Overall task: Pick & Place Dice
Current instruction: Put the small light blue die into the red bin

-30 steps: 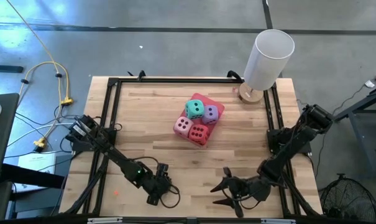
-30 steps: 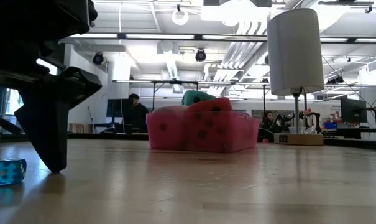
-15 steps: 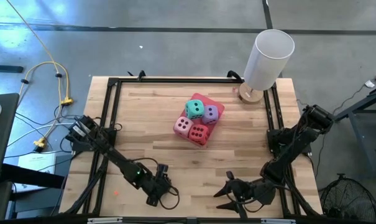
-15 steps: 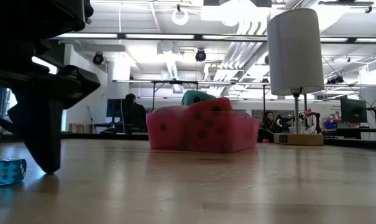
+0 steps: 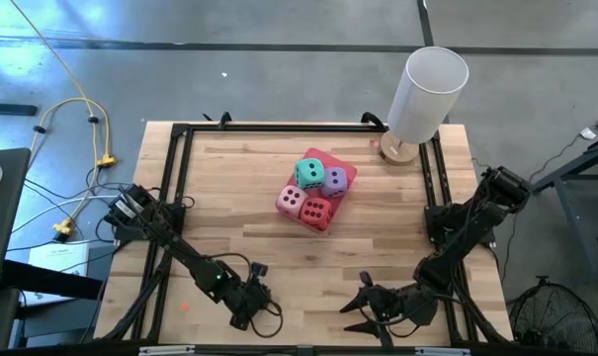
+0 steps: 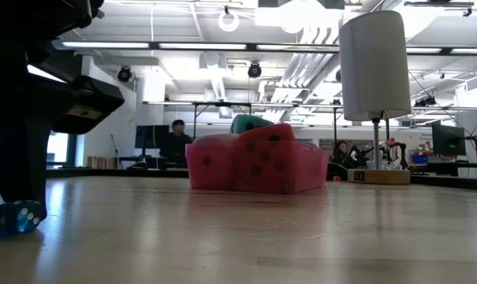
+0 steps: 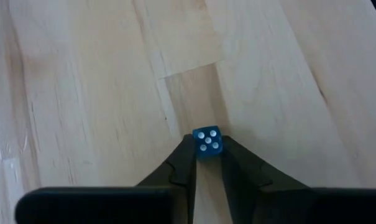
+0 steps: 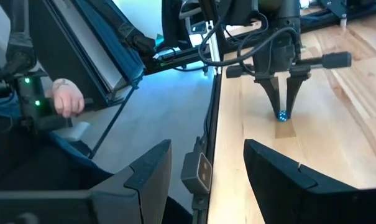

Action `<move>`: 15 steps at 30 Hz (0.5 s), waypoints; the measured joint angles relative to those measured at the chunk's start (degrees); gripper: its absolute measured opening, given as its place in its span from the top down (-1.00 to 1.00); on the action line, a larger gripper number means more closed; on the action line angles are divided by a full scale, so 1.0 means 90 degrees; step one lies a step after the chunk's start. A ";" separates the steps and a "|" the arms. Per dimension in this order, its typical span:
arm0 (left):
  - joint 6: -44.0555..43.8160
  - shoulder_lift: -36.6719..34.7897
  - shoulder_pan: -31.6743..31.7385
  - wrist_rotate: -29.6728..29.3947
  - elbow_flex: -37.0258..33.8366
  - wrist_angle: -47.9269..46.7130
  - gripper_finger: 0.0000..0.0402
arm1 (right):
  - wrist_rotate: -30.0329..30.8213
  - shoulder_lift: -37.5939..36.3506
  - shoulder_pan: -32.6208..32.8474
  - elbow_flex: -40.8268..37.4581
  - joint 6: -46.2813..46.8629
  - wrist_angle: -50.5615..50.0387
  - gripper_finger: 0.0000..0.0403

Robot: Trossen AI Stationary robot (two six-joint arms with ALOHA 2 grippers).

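The left gripper (image 7: 207, 163) has just closed on a small blue die with white pips (image 7: 207, 142) at the table's near left edge, ready to lift. The right gripper (image 5: 363, 309) waits open nearby. Four soft dice (image 5: 312, 194) sit mid-table.

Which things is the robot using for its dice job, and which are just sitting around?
For the job:
- small blue die, pinched by the left gripper
- soft dice: pink die, purple die, red die, teal die
- pink tray under them, probably

Just sitting around:
- white lamp
- yellow cables on the floor
- right gripper, open, waiting at the table's near edge
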 joint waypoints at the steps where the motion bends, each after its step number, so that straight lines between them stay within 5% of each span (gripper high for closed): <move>1: -0.0083 0.0000 0.0008 -0.0001 -0.0002 0.0016 0.77 | 0.0002 0.0000 -0.0011 0.0000 -0.0088 0.0014 0.05; 9: -0.0119 -0.0650 0.0359 0.0038 -0.0034 0.0029 0.79 | -0.0020 0.0000 -0.0021 0.0000 -0.0612 -0.0051 0.05; 15: 0.0857 -0.1694 0.0980 -0.0362 -0.0008 0.0069 0.79 | -0.0016 0.0000 -0.0023 0.0000 -0.0896 -0.0011 0.05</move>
